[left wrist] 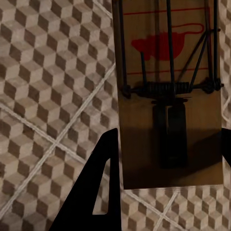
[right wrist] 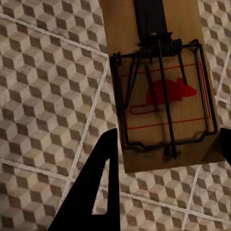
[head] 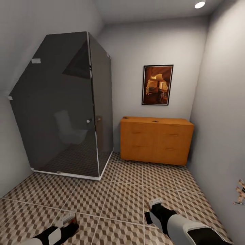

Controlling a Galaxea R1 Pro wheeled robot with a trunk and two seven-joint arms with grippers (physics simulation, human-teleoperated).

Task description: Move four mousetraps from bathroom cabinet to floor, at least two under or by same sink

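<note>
Cube-patterned bathroom floor underneath, with one mousetrap clenched in the left gripper, long axis along the fingers, another mousetrap gripped likewise by the right gripper. Both held above tile, well short of the orange cabinet at the far wall. No sink ahead.

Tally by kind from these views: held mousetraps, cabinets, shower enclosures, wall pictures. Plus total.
Held mousetraps: 2, the left mousetrap and the right mousetrap
Cabinet: 1
Shower enclosure: 1
Wall picture: 1
Total: 5
</note>
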